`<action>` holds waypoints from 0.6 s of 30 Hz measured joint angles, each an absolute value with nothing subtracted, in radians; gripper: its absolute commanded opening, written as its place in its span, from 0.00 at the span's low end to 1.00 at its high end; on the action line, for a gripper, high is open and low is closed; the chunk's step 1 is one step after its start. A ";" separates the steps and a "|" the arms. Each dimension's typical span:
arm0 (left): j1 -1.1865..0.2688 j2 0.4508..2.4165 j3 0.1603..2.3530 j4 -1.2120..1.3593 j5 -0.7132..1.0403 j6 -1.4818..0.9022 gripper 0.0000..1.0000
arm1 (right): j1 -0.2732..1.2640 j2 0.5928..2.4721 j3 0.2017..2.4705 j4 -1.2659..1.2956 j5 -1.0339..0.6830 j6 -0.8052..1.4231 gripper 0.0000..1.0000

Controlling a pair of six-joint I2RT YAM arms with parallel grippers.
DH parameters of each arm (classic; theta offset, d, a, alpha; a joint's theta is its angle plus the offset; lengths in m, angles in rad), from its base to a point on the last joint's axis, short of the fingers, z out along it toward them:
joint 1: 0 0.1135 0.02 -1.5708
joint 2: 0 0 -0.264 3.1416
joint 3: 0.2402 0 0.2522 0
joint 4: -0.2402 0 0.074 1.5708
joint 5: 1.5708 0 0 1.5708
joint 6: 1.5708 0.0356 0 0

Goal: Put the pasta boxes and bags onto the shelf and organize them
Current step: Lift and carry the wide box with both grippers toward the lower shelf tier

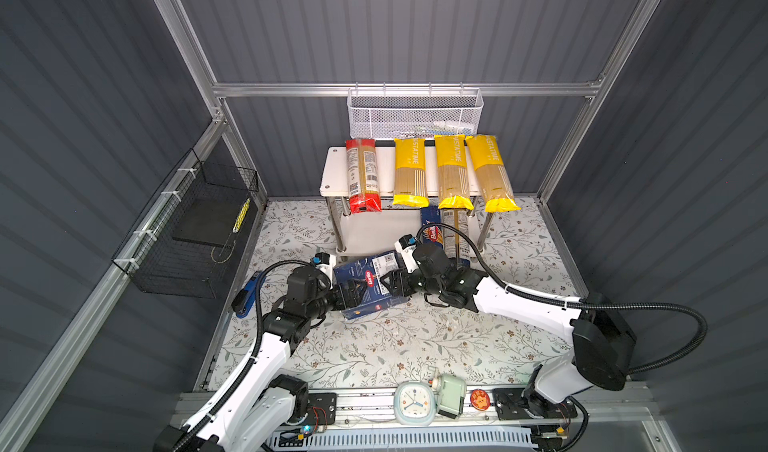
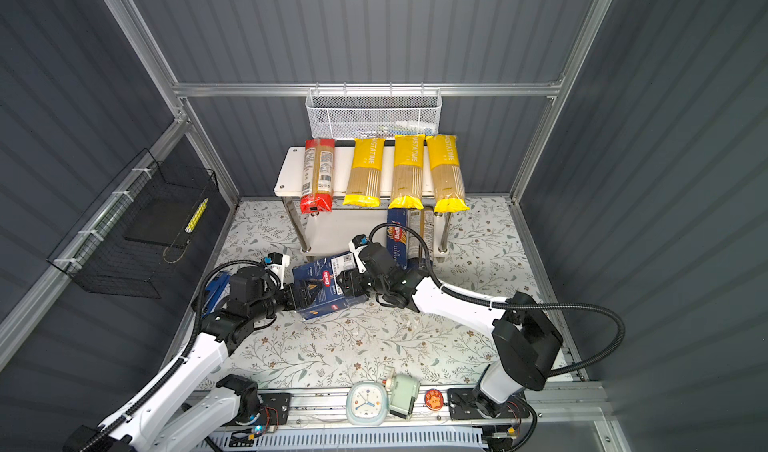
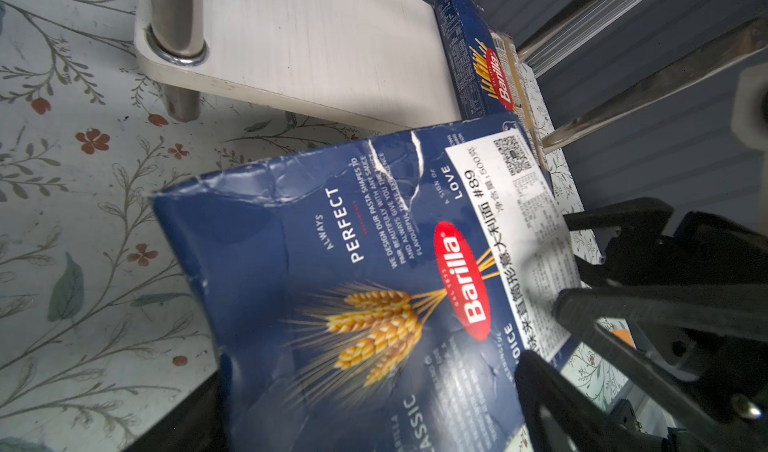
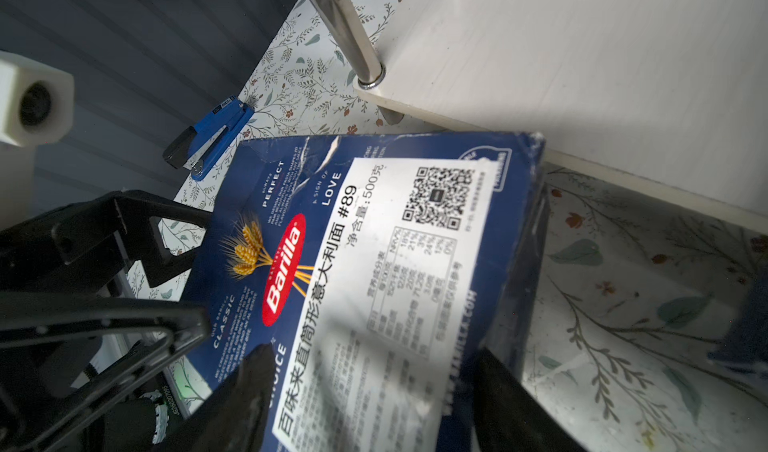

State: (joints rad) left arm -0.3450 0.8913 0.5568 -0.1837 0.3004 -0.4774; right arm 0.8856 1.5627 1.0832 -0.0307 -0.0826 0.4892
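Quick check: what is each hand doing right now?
Left hand: open around the wide box, one finger above and one below.
Right hand: closed on the same wide box, from the opposite end.

Wide Barilla box (image 1: pixel 349 271) (creased) askew before shelf (image 1: pixel 332 171).

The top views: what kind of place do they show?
Probably a robot test cell: grey ribbed wall panels in an aluminium frame, two white robot arms on a front rail, and a white two-tier shelf with chrome posts.
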 measured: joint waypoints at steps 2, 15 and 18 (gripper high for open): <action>-0.345 0.910 0.565 -0.178 0.301 -0.474 0.99 | 0.880 1.563 1.095 -0.031 -0.082 0.489 0.74; -0.344 1.011 0.624 -0.109 0.298 -0.443 0.99 | 0.844 1.563 1.107 -0.004 -0.083 0.489 0.75; -0.344 1.043 0.624 -0.076 0.294 -0.439 0.99 | 0.838 1.563 1.106 0.008 -0.082 0.488 0.75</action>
